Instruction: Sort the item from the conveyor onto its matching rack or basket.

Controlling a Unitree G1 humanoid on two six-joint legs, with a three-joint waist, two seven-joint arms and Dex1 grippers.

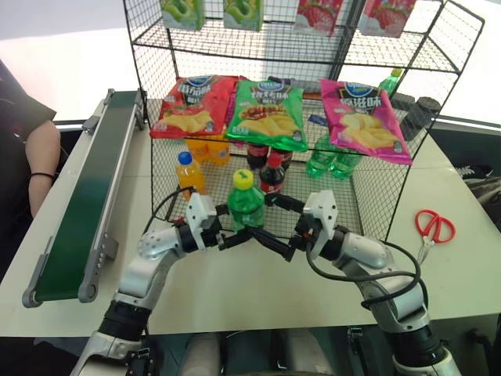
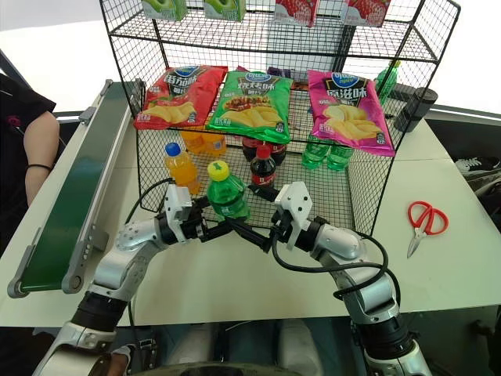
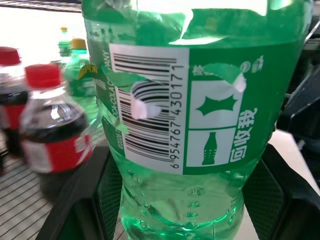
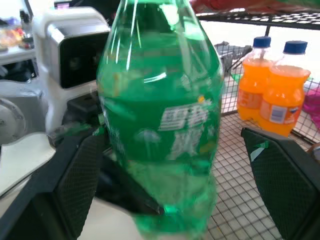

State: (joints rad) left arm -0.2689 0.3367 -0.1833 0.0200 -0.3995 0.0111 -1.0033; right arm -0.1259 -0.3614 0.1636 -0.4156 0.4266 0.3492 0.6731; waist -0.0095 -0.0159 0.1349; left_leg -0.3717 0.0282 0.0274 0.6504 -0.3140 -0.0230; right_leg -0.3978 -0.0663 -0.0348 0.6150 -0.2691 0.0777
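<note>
Left gripper [image 1: 228, 233] clamps green bottle [image 1: 245, 205], barcode 6954767430171 on its label; right gripper [image 1: 283, 227] gapes wide.

Green bottle [image 3: 190, 125] label: barcode digits 6954767430171, Chinese characters.

The left gripper [image 2: 223, 229] is clamped on the green soda bottle [image 2: 226, 193], held upright at the front edge of the black wire rack [image 2: 368, 184]. The right gripper [image 2: 262, 219], fingers spread, flanks the bottle's other side. Red scissors [image 2: 423, 220] lie near the table's right edge.
</note>
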